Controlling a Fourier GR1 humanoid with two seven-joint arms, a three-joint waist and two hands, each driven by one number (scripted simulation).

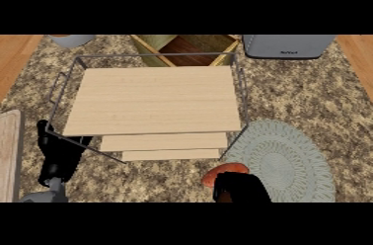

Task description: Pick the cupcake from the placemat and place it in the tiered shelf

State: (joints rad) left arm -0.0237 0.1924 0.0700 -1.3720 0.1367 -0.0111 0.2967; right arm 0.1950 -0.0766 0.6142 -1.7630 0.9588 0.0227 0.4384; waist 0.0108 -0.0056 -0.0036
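The cupcake [224, 171], with a reddish-orange top, shows just left of the round grey-green placemat [280, 160], near the view's lower edge. My right hand [241, 189] is in front of its lower part and hides its base. The tiered shelf [154, 101], a wire frame with pale wooden boards stepping down toward me, stands in the middle of the counter; its lowest board [171, 154] lies a little up and left of the cupcake. My left hand [59, 150] rests at the left, fingers up beside the shelf's front-left corner, holding nothing.
A wooden board [9, 155] lies along the left edge. Behind the shelf stand a wooden crate [191, 47], a grey appliance [287, 45] at the right and a grey bowl [71, 39] at the left.
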